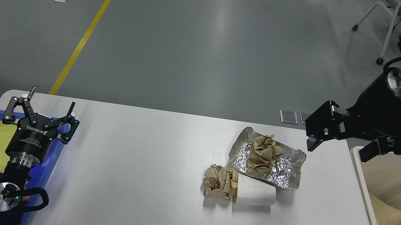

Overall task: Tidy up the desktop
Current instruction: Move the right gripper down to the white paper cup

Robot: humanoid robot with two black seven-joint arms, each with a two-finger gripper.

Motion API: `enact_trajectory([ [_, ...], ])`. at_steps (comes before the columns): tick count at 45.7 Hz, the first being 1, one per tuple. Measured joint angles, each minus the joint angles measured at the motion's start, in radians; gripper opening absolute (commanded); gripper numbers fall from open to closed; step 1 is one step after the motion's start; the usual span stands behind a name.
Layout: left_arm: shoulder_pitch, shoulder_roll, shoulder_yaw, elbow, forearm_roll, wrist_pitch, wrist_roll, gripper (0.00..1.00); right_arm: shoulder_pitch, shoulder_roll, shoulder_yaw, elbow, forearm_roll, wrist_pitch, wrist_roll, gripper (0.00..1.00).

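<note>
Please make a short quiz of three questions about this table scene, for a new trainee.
1. True or false: the white paper cup stands upright on the desktop.
2. What lies inside the foil tray?
3. Which is closer to the beige bin: A) left gripper, B) right gripper?

Key: 1 false, it lies on its side. 2 a crumpled brown paper ball. 3 B.

Bright overhead light, sharp focus, glare streaks on grey floor [212,31].
</note>
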Motion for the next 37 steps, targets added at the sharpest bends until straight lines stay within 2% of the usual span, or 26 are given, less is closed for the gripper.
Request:
enact_trajectory([
  [7, 0.000, 0.000, 0.000, 0.000, 0.000, 0.000, 0.000, 0.96, -0.064, 0.002, 0.002, -0.008, 0.026, -0.083, -0.002, 1.00],
  [12, 0.000, 0.000, 0.000, 0.000, 0.000, 0.000, 0.000, 0.97, -0.128, 0.001, -0.002, -0.018, 0.134, -0.165, -0.012, 1.00],
  [17, 0.000, 0.000, 0.000, 0.000, 0.000, 0.000, 0.000, 0.96, -0.200, -0.002, -0.001, -0.021, 0.301, -0.250, -0.025, 0.96],
  [21, 0.000, 0.000, 0.000, 0.000, 0.000, 0.000, 0.000, 0.96, -0.258, 0.000, 0.003, -0.021, 0.442, -0.302, -0.027, 0.89],
  [31, 0.000, 0.000, 0.000, 0.000, 0.000, 0.000, 0.000, 0.96, -0.402, 0.001, 0.048, -0.018, 0.759, -0.444, -0.024, 0.95],
  [37, 0.000, 0.000, 0.000, 0.000, 0.000, 0.000, 0.000, 0.96, -0.523, -0.002, 0.126, -0.017, 0.883, -0.615, -0.019, 0.98],
])
